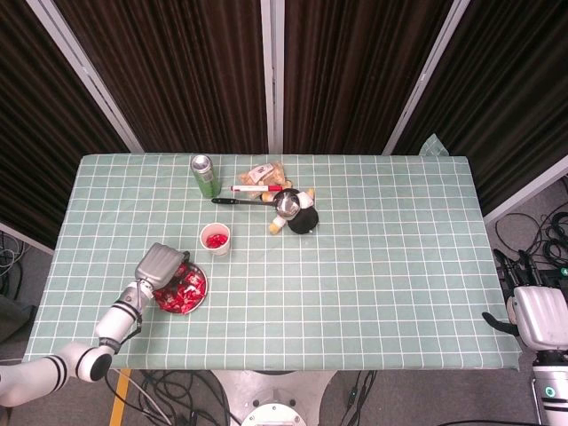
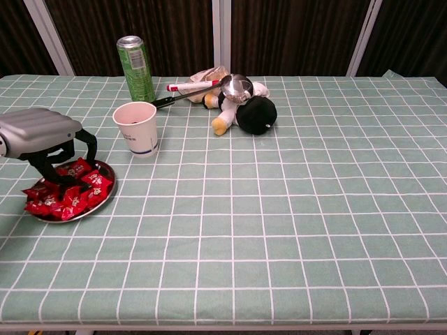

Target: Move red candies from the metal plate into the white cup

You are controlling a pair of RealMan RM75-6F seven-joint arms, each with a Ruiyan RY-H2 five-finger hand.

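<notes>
The metal plate of red candies sits near the table's left front edge; the white cup stands just at its 1 o'clock. The left hand reaches down over the candies, fingers among them (whether it grips one, I cannot tell). The right hand hangs off the table's right edge, grip unclear. A green can and plush toy lie at 12 o'clock; open cloth spreads rightward.

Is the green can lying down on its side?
No, the green can stands upright on the table behind the white cup.
</notes>
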